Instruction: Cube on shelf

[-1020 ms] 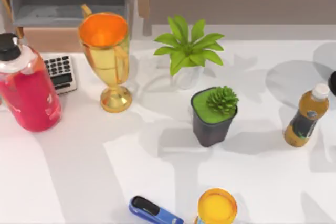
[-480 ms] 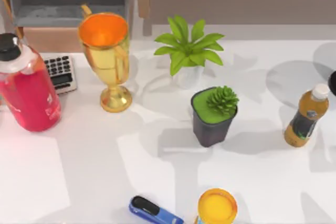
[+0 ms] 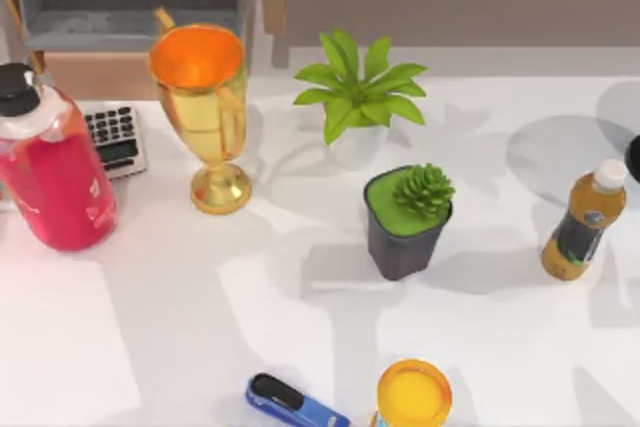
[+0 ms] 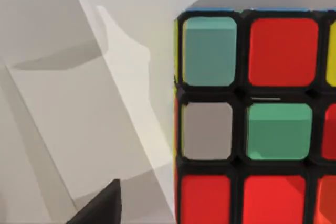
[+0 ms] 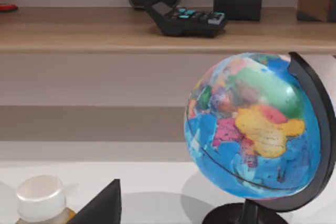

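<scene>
The cube (image 4: 252, 119) looms close before the left wrist camera on bare white table (image 4: 63, 103); neither gripper's grip can be told.

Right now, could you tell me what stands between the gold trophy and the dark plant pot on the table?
In the top view, bare white table separates the gold trophy from the dark plant pot.
</scene>
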Motion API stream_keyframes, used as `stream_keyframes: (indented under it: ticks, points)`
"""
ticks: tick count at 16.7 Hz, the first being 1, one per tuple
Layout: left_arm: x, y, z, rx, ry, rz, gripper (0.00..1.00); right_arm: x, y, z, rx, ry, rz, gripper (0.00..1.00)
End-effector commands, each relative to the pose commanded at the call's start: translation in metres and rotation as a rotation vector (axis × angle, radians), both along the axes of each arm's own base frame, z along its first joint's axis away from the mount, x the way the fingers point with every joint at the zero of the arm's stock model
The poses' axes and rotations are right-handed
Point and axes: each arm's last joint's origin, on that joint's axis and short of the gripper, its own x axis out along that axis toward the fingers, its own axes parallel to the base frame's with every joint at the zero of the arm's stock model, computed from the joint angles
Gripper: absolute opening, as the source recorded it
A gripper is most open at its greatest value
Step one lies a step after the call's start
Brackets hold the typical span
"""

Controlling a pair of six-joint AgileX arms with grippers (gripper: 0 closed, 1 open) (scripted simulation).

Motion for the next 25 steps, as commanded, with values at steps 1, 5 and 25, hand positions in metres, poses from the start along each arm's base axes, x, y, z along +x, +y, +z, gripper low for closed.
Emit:
stream_keyframes:
  ticks: [1,5,25]
  points:
    - [0.002,-0.001,-0.007,-0.001,0.002,0.0,1.0,0.0,0.0,0.0,0.0,0.0,0.0,1.0]
    - [0.014,-0.007,-0.038,-0.002,0.005,-0.001,1.0,0.0,0.0,0.0,0.0,0.0,0.0,1.0]
    - [0.017,-0.009,-0.042,0.001,-0.002,0.0,0.0,0.0,0.0,0.0,0.0,0.0,0.0,1.0]
